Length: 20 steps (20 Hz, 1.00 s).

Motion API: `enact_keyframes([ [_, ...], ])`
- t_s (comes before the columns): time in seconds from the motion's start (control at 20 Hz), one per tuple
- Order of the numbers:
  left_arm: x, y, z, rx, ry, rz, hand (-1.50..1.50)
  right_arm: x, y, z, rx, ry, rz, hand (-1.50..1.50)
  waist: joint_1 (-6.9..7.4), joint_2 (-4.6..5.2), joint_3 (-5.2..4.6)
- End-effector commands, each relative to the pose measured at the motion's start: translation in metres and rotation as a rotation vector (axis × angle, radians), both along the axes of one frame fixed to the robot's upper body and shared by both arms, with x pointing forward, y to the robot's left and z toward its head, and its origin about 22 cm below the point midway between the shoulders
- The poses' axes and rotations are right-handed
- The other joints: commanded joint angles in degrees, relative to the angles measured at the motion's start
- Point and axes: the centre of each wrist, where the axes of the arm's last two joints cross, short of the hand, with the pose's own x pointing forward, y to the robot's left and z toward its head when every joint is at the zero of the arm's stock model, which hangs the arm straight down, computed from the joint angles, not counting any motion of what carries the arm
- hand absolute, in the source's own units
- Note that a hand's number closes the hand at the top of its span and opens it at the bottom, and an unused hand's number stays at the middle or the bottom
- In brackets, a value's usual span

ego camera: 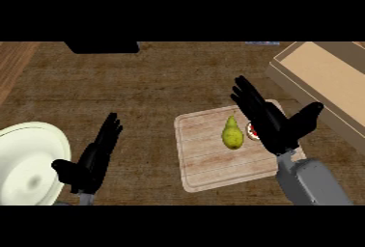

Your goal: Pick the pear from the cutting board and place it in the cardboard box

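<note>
Overhead, the head view shows a pale rectangular wooden cutting board [214, 164] with the yellow-green pear [231, 135] lying near its middle, stem pointing away from the robot. The black right hand [279, 131] is over the board's right part, just beside the pear, fingers straight and spread, thumb apart, holding nothing. A small red-and-white item [250, 130] peeks from under it. The open tan cardboard box [324, 67] sits beyond the board's far right corner. Left of the board, the black left hand [92, 161] rests open, fingers straight, beside a round white plate [32, 159].
</note>
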Motion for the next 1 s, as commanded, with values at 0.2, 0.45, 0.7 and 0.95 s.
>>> enact_keyframes([
  [0.2,0.042,0.040,0.070,0.348,-0.300,-0.108,0.00,0.047,-0.081,0.112,-0.271,-0.260,-0.316,-1.50,-1.22,-0.36,-1.60],
  [0.45,0.050,0.047,0.082,0.403,-0.311,-0.197,0.00,0.042,-0.141,0.115,-0.715,-0.166,-0.326,-1.50,-1.09,0.19,-1.54],
  [0.7,0.059,0.036,0.082,0.423,-0.315,-0.224,0.00,0.044,-0.133,0.084,-0.853,-0.313,-0.103,-1.50,-0.18,0.51,-1.48],
  [0.95,0.060,0.038,0.085,0.413,-0.323,-0.217,0.00,0.049,-0.106,0.112,-1.016,-0.328,0.050,-1.50,-0.12,0.18,-1.56],
])
